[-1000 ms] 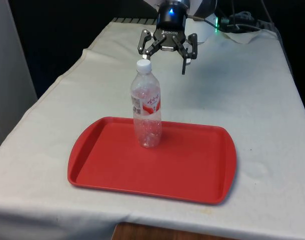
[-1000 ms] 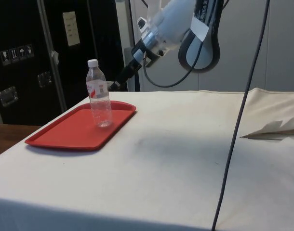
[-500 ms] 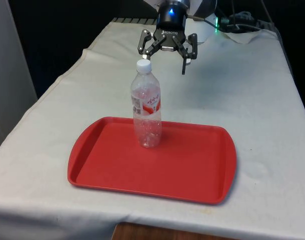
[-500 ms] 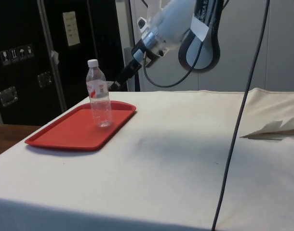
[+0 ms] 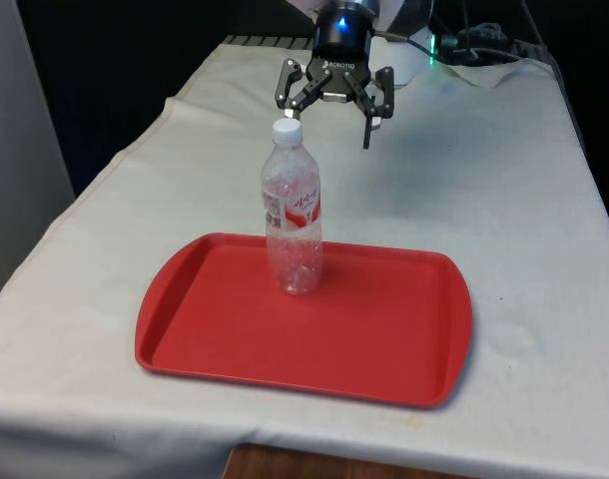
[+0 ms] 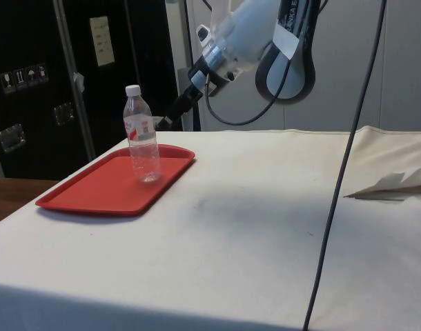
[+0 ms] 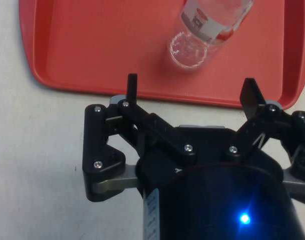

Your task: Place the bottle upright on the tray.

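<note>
The pincer (image 5: 333,128) hangs in the air with its jaws spread wide, holding nothing

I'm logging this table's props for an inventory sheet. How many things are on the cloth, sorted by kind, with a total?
Bottles: 1, a clear bottle with a white cap and red label, standing upright on the tray.
Trays: 1, a red tray lying flat on the white cloth.
Total: 2.
</note>
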